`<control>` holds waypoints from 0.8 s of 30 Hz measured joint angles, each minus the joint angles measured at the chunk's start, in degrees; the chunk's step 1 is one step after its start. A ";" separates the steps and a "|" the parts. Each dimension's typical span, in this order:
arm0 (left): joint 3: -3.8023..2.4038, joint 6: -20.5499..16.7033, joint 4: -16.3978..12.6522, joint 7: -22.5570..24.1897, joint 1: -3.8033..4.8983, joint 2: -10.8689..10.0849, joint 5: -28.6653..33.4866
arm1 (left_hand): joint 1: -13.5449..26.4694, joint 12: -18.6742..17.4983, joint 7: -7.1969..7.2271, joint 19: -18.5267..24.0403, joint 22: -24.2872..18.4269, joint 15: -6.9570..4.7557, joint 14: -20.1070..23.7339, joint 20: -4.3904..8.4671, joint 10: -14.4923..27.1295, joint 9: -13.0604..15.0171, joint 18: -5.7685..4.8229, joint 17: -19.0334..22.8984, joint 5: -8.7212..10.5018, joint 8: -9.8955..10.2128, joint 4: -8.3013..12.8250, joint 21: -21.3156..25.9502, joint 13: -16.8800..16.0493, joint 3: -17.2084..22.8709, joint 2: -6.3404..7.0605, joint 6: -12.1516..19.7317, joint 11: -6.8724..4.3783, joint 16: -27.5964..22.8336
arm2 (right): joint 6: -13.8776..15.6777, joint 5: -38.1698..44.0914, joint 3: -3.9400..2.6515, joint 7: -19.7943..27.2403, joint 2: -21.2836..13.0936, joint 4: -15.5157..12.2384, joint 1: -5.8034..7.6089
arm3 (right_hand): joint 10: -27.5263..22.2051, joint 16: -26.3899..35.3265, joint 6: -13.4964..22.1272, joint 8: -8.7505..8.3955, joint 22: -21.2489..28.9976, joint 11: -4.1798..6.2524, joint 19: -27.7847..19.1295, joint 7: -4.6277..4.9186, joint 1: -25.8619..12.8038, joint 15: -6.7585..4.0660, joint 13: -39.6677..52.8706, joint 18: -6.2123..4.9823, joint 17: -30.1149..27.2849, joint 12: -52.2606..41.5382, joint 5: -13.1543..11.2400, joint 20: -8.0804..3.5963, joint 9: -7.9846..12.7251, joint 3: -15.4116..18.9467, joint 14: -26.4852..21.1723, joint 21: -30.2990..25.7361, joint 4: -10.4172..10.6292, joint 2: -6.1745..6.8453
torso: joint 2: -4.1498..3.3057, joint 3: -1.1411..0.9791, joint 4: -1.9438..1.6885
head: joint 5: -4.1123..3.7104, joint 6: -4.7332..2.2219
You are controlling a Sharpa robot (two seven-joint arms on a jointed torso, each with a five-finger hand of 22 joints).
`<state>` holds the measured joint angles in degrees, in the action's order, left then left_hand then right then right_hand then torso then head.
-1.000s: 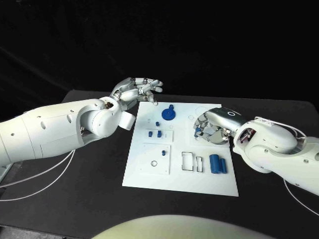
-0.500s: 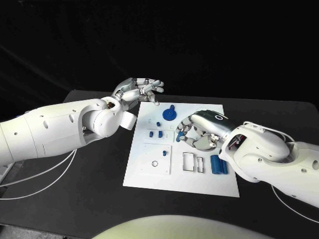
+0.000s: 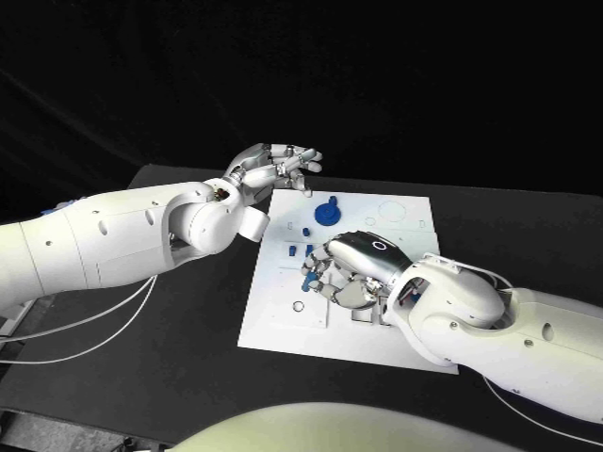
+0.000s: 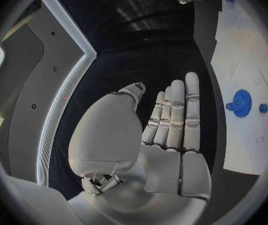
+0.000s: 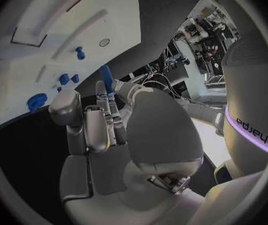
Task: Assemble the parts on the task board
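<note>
Board (image 3: 282,325), white and rectangular, lies in the middle of the black table (image 3: 153,377), and blue parts sit on it. Nearest on it, by the near left corner, there is a square outline with a small ring (image 3: 294,306) marked inside.

Just beyond that ring the right hand (image 3: 335,273) hangs low over the middle of the board, its white arm coming in from the near right. It pinches a slim blue peg (image 5: 106,78) between thumb and fingertips; in the right wrist view the peg sticks up past the fingers. From the head view I cannot tell whether the peg touches the board.

A little farther along the board, two small blue pegs (image 3: 292,250) stand side by side left of the hand. Past those, toward the far edge, sits the blue gear (image 3: 325,213) with its stub on top.

Farthest off, the left hand (image 3: 274,168) hovers above the board's far left corner, clear of it. Its fingers lie straight and pressed together, the thumb beside them, with nothing held.
</note>
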<state>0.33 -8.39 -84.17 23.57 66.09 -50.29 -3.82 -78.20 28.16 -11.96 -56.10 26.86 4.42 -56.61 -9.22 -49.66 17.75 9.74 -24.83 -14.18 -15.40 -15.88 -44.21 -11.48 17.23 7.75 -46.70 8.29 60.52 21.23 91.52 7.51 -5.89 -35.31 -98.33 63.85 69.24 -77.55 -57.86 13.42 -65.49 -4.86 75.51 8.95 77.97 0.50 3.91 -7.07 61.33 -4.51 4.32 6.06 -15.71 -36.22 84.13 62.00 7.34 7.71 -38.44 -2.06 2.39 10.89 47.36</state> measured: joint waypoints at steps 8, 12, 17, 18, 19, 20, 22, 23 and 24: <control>0.00 0.12 0.01 -0.01 0.00 0.16 0.00 | 0.00 0.00 0.00 0.00 0.00 0.00 0.00 0.00 0.00 0.00 0.00 0.06 0.00 0.00 0.00 0.00 0.00 0.00 0.00 0.00 0.00 0.00 | -0.01 0.05 0.23 0.44 2.45 3.06 -2.57 | 0.00 0.00 -0.07 -0.04 0.00 0.00 0.00 -0.08 -0.19 0.00 -0.02 0.00 0.00 0.22 0.33 0.00 -0.06 -0.24 0.00 0.00 -0.24 -0.19 | -0.06 -0.10 -0.07 | 0.98 0.24; 0.00 0.16 0.01 -0.02 0.00 0.19 0.00 | 0.00 0.00 0.00 0.00 0.00 0.00 0.00 0.00 0.00 0.00 0.01 0.05 0.00 0.00 0.00 0.00 0.01 0.00 0.00 0.00 0.00 0.00 | -0.08 0.19 0.37 0.61 3.51 4.02 -3.32 | 0.00 -0.14 -0.06 -0.07 0.05 -0.01 0.00 -0.09 -0.32 0.00 -0.01 -0.01 -0.01 0.22 0.33 0.00 -0.06 -0.32 0.00 0.00 -0.32 -0.32 | -0.07 -0.11 -0.07 | 1.16 0.43; 0.00 0.23 -0.05 -0.04 0.00 0.22 0.00 | 0.00 0.23 0.00 0.00 0.01 0.00 0.00 0.00 0.00 0.00 0.00 0.05 0.00 0.00 -0.16 0.00 -0.01 -0.17 0.00 0.00 0.00 0.00 | -0.17 0.75 0.45 0.73 4.30 5.22 -3.95 | 0.00 -0.22 -0.04 -0.10 0.07 -0.01 0.00 -0.10 -0.32 0.00 -0.02 -0.01 -0.01 0.22 0.32 0.00 -0.07 -0.39 0.00 0.00 -0.39 -0.31 | -0.07 -0.07 -0.04 | 1.33 0.60; 0.00 0.25 -0.06 -0.04 0.00 0.22 0.00 | 0.00 0.23 0.00 0.00 0.01 0.00 0.00 0.00 0.00 0.00 0.00 0.05 0.00 0.00 -0.16 0.00 -0.04 -0.16 0.00 0.00 0.00 0.00 | -0.18 0.87 0.47 0.74 4.42 5.41 -4.04 | 0.00 -0.22 -0.04 0.01 0.07 -0.01 0.00 -0.10 -0.33 0.00 -0.02 -0.01 -0.01 0.22 0.32 0.00 -0.07 -0.39 0.00 0.00 -0.39 -0.31 | -0.07 -0.07 -0.03 | 1.36 0.65; 0.00 0.26 -0.07 -0.05 0.00 0.22 0.00 | 0.00 0.23 0.00 0.00 -0.01 0.00 0.00 0.00 -0.01 0.00 0.00 0.05 0.00 0.00 -0.16 0.00 -0.04 -0.16 0.00 0.00 0.00 0.00 | -0.19 0.97 0.49 0.75 4.52 5.56 -4.11 | 0.00 -0.22 -0.03 0.09 0.07 -0.01 0.00 -0.10 -0.33 0.00 -0.02 -0.01 -0.01 0.22 0.32 0.00 -0.08 -0.39 0.00 0.00 -0.39 -0.31 | -0.07 -0.07 -0.03 | 1.40 0.70; 0.00 0.27 -0.08 -0.05 0.00 0.22 0.00 | 0.00 0.23 0.00 0.00 -0.04 0.00 0.00 0.00 0.00 0.00 0.00 0.05 0.00 0.00 -0.16 0.00 -0.04 -0.16 0.00 0.00 0.00 0.00 | -0.21 1.07 0.50 0.75 4.61 5.71 -4.17 | 0.00 -0.22 -0.02 0.09 0.08 -0.01 0.00 -0.10 -0.33 0.00 -0.02 0.00 -0.01 0.22 0.32 0.00 -0.07 -0.38 0.00 0.00 -0.39 -0.31 | -0.07 -0.05 -0.03 | 1.41 0.74; 0.00 0.29 -0.12 -0.06 0.00 0.22 0.00 | 0.00 0.23 0.00 0.00 -0.04 0.00 0.00 0.00 0.00 0.00 0.00 0.05 0.00 0.00 -0.16 0.00 -0.04 -0.16 0.00 0.00 0.00 0.00 | -0.25 1.30 0.54 0.76 4.79 5.99 -4.31 | 0.00 -0.22 -0.02 0.09 0.07 -0.01 0.00 -0.10 -0.33 0.00 -0.02 0.00 -0.01 0.22 0.31 0.00 -0.07 -0.38 0.00 0.00 -0.39 -0.31 | -0.07 -0.03 -0.03 | 1.44 0.79; 0.00 0.30 -0.12 -0.06 0.00 0.22 0.00 | 0.00 0.23 0.00 0.00 -0.04 0.00 0.00 0.00 0.00 0.00 0.00 0.05 0.00 0.00 -0.16 0.00 -0.04 -0.16 0.00 0.00 0.00 0.00 | -0.28 1.39 0.56 0.76 4.85 6.10 -4.36 | 0.00 -0.22 -0.01 0.09 0.07 -0.01 0.00 -0.10 -0.33 0.00 -0.02 -0.01 -0.01 0.22 0.31 0.00 -0.07 -0.38 0.00 0.00 -0.39 -0.31 | -0.07 -0.03 -0.03 | 1.46 0.82; 0.00 0.30 -0.13 -0.06 0.00 0.22 0.00 | 0.00 0.23 0.00 0.00 -0.04 0.00 0.00 0.00 0.00 0.00 0.00 0.05 0.00 0.00 -0.16 0.00 -0.04 -0.16 0.00 0.00 0.00 0.00 | -0.31 1.47 0.58 0.77 4.90 6.18 -4.39 | 0.00 -0.22 -0.01 0.09 0.07 -0.01 0.00 -0.09 -0.33 0.00 -0.02 -0.01 -0.01 0.22 0.31 0.00 -0.07 -0.38 0.00 0.00 -0.39 -0.31 | -0.07 -0.03 -0.03 | 1.49 0.87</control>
<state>0.33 -8.09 -84.31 23.51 66.09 -50.07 -3.82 -78.20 28.39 -11.96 -56.10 26.82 4.42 -56.61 -9.22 -49.67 17.75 9.75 -24.78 -14.18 -15.40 -16.04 -44.21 -11.52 17.07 7.75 -46.70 8.29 60.52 20.92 92.99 8.09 -5.12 -30.42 -92.14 59.47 69.24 -77.78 -57.87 13.51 -65.42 -4.87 75.51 8.86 77.64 0.50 3.89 -7.08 61.31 -4.29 4.63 6.06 -15.78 -36.61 84.13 62.00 6.95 7.40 -38.51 -2.09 2.36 12.38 48.22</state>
